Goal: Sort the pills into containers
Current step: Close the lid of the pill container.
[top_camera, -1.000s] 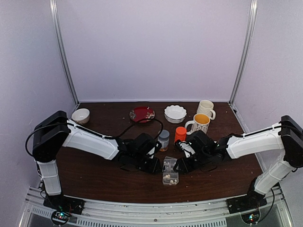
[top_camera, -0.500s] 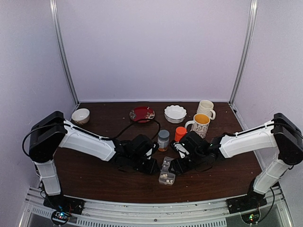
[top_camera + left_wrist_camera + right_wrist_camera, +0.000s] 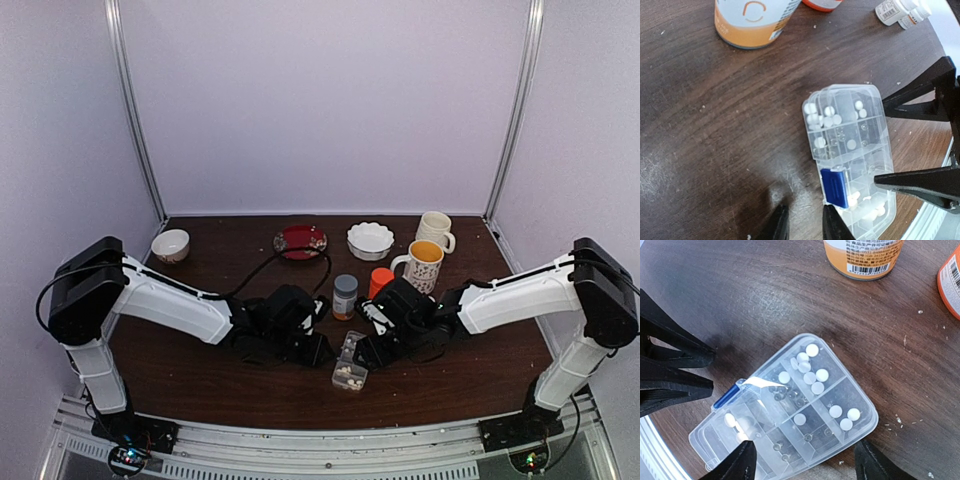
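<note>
While the pill box [image 3: 348, 372] lay on the bench [image 3: 200, 380] at 6 o'clock from the grey-capped bottle [image 3: 345, 296], pills [image 3: 812, 376] in its containers [image 3: 835, 412], the left claw [image 3: 804, 211] stood narrowly parted, empty; the right claw [image 3: 804, 446] gaped wide, gripping nothing.

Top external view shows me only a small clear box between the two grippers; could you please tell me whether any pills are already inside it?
Observer: Yes. The wrist views show small round white pills lying in several compartments of the clear flat plastic pill box.
Operator: Thank you. Is the right gripper clamped on the box?
Observer: No. The right gripper is open, its fingers spread wide over the box's near edge rather than closed on it.
</note>
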